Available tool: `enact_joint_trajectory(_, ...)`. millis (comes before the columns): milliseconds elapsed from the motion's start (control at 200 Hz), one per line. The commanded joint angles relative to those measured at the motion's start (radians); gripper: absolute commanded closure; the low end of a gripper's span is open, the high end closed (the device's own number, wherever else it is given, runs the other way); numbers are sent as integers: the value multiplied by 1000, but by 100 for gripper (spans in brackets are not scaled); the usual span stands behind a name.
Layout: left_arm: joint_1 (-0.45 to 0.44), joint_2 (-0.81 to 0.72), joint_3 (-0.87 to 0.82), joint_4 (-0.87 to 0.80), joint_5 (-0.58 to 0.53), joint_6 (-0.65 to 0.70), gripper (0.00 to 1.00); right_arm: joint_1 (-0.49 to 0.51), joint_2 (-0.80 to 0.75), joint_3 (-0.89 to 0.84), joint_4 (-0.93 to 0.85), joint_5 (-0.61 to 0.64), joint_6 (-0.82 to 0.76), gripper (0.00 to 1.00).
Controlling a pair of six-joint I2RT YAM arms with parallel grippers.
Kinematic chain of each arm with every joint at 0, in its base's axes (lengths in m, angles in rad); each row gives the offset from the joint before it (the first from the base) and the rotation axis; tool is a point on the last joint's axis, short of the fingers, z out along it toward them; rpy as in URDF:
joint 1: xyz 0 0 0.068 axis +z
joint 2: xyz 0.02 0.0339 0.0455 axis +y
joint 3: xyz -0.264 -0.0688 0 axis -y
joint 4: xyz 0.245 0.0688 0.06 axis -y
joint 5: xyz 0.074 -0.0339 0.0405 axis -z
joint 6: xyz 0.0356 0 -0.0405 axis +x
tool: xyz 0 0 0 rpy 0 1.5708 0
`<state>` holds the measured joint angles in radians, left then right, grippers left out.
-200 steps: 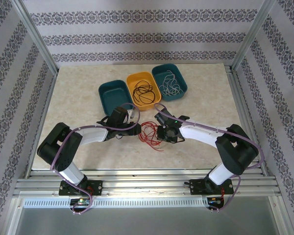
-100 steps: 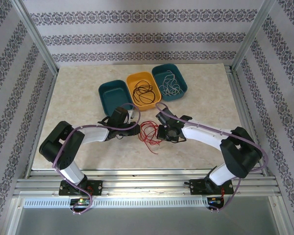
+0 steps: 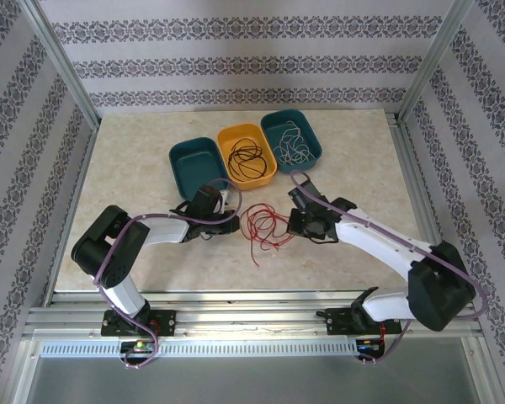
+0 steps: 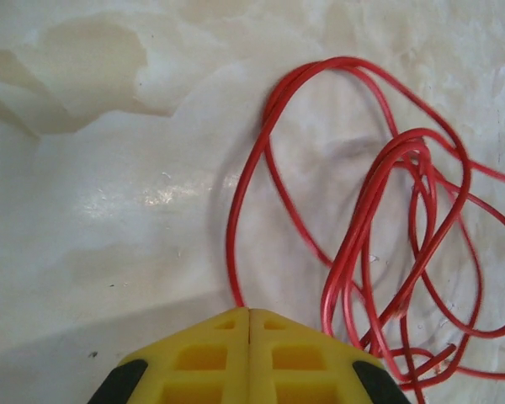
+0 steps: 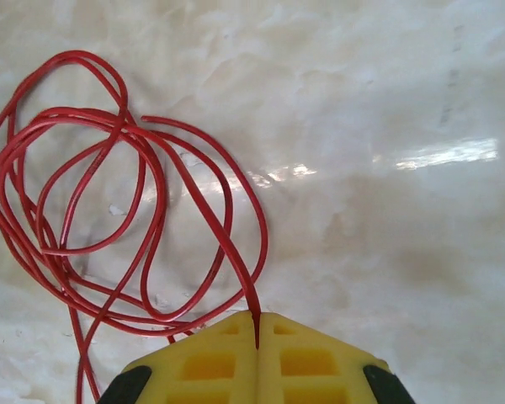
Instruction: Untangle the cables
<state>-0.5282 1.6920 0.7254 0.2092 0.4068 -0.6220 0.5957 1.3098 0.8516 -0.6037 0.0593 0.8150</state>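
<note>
I am holding the left gripper [image 4: 249, 313] with its yellow jaws pressed together on one strand of the thin red flexible cable [image 4: 393, 156], which is lying in loose loops on the marble-patterned table [image 4: 109, 168] between the arms. It is looking light, limp and springy, so I am judging single outer strands best for gripping. The right gripper [image 5: 257, 318] is clamping another strand.

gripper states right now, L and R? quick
left gripper: closed, holding the red cable.
right gripper: closed, holding the same red cable.
</note>
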Motion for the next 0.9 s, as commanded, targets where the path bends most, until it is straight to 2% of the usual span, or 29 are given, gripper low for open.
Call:
enact_joint_trajectory(0, 7, -4, -17, 25, -16, -3, 95, -24, -71, -21, -45, 40, -34, 99)
enact_joint_trajectory(155, 5, -14, -12, 41, -13, -3, 76, -31, -113, -28, -53, 47, -38, 99)
enact_joint_trajectory(250, 0, -5, 13, 32, -19, 12, 69, -31, -115, -33, -41, 42, -33, 99)
enact_joint_trajectory(405, -41, 18, 113, -81, -83, 97, 65, -31, -104, -27, -36, 41, -35, 99)
enact_joint_trajectory(640, -117, 81, 263, -225, -194, 249, 67, -31, -104, -29, -33, 39, -34, 99)
enact_joint_trajectory(894, -157, 156, 365, -314, -234, 339, 65, -31, -110, -28, -33, 45, -36, 99)
